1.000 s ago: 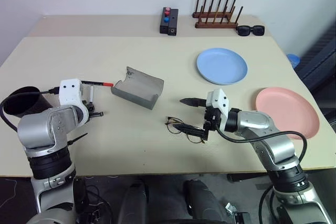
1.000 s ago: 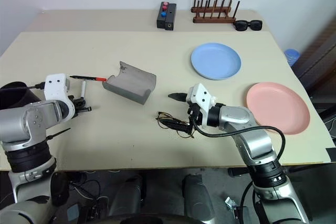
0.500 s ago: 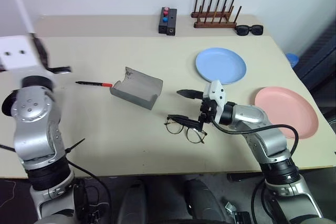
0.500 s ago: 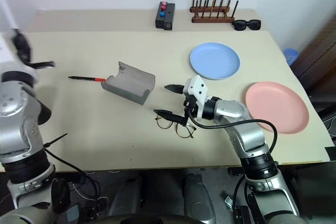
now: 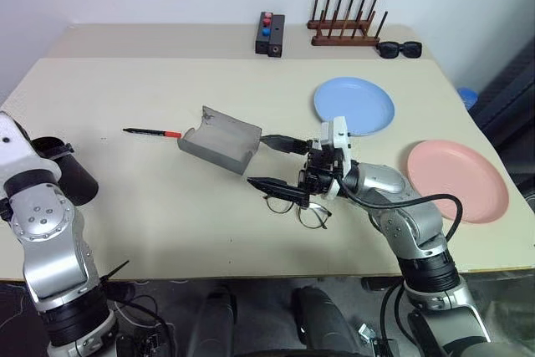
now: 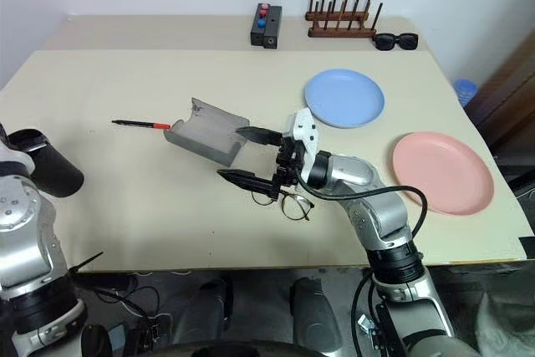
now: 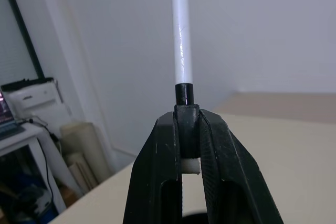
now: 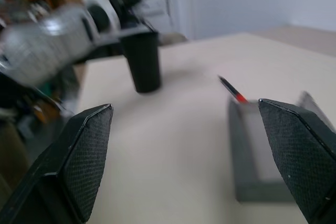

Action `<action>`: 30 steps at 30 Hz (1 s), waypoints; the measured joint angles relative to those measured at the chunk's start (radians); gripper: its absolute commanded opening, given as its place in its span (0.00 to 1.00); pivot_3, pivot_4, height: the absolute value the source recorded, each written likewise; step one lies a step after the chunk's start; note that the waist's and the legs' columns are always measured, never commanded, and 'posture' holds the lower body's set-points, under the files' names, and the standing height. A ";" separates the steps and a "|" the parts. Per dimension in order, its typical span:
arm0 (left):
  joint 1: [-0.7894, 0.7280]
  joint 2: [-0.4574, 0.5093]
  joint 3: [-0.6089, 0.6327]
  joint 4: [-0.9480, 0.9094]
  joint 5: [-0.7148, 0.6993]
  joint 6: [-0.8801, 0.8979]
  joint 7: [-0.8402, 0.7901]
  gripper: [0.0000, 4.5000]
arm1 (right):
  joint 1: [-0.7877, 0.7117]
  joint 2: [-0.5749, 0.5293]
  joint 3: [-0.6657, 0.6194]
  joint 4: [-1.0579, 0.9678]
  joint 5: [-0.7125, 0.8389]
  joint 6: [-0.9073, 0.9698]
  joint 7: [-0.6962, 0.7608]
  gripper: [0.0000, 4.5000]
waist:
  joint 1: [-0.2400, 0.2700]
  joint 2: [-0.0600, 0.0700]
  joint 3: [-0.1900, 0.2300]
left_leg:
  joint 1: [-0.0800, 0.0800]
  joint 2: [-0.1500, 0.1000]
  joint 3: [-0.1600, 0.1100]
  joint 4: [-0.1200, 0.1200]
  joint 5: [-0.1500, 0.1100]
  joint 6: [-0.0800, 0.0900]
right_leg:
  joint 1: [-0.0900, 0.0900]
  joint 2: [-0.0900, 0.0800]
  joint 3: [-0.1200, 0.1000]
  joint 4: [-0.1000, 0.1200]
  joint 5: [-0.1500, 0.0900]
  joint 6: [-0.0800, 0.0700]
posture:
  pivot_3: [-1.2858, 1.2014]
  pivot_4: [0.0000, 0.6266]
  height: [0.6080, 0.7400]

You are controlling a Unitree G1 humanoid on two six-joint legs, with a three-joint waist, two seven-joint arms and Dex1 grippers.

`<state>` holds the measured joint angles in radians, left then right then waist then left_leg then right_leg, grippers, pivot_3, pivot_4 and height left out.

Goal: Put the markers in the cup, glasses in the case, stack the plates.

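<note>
Nothing finished. Left hand (image 7: 190,145) clamps white marker (image 7: 181,30); right hand (image 5: 280,162) gapes empty above glasses (image 5: 299,209). Red marker (image 5: 151,132), plates (image 5: 353,104) untouched.

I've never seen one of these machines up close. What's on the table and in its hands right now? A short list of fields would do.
Left end effector: shut on a thin marker with a white end
Right end effector: open, holding nothing, above the thin wire-rimmed eyeglasses
Grey felt glasses case: open, nothing in it
Red-capped black marker: lying beside the case
Tall black plastic cup: upright near the table's left edge
Light blue round plate and pink round plate: apart, not stacked
</note>
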<state>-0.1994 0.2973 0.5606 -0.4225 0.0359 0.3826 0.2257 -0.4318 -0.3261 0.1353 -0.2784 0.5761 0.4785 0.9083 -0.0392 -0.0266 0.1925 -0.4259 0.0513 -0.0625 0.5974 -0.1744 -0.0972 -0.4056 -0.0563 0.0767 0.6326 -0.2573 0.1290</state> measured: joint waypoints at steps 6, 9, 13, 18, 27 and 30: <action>0.031 -0.034 0.000 0.001 0.004 -0.028 0.020 0.02 | -0.004 0.023 0.026 -0.036 0.015 0.026 -0.028 1.00 | -0.001 0.000 0.000 | 0.000 0.000 0.000 0.000 0.000 0.000 | 0.000 0.000 0.000 0.000 0.000 -0.001 | 0.52 0.24 1.00; 0.045 -0.054 -0.001 0.008 0.011 -0.040 0.035 0.02 | -0.010 0.023 0.034 -0.036 0.015 0.039 -0.039 1.00 | 0.000 0.000 0.000 | 0.000 0.000 0.000 0.000 0.000 0.000 | 0.000 0.000 0.000 0.000 -0.001 -0.002 | 0.52 0.24 1.00; 0.053 -0.073 -0.005 0.008 0.022 -0.047 0.054 0.02 | -0.021 0.022 0.034 -0.036 0.015 0.039 -0.039 1.00 | 0.000 0.000 0.000 | 0.000 0.000 0.000 0.000 0.000 0.000 | 0.000 0.000 0.000 0.000 -0.001 -0.003 | 0.52 0.24 1.00; 0.068 -0.086 -0.018 0.009 0.030 -0.050 0.068 0.02 | -0.021 0.020 0.034 -0.036 0.014 0.038 -0.036 1.00 | -0.001 0.000 0.000 | 0.000 0.000 0.000 0.000 0.000 0.000 | 0.000 0.000 0.000 0.000 -0.002 -0.003 | 0.52 0.24 1.00; 0.070 -0.096 -0.019 0.011 0.031 -0.063 0.082 0.02 | -0.014 0.015 0.034 -0.036 0.006 0.032 -0.029 1.00 | -0.001 0.000 0.000 | 0.000 0.000 0.000 0.000 0.000 0.000 | 0.000 0.000 0.000 0.000 -0.002 -0.003 | 0.52 0.24 1.00; 0.072 -0.103 -0.019 0.011 0.031 -0.066 0.085 0.22 | -0.012 0.015 0.035 -0.036 0.001 0.031 -0.028 1.00 | -0.001 0.000 0.000 | 0.000 0.000 0.000 0.000 0.000 0.000 | 0.000 0.000 0.000 0.000 -0.002 -0.003 | 0.52 0.24 1.00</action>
<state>-0.1278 0.1939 0.5413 -0.4112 0.0673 0.3171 0.3106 -0.4440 -0.3113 0.1700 -0.3148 0.5775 0.5094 0.8807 -0.0400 -0.0269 0.1923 -0.4259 0.0513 -0.0623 0.5974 -0.1745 -0.0973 -0.4058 -0.0563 0.0767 0.6324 -0.2591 0.1258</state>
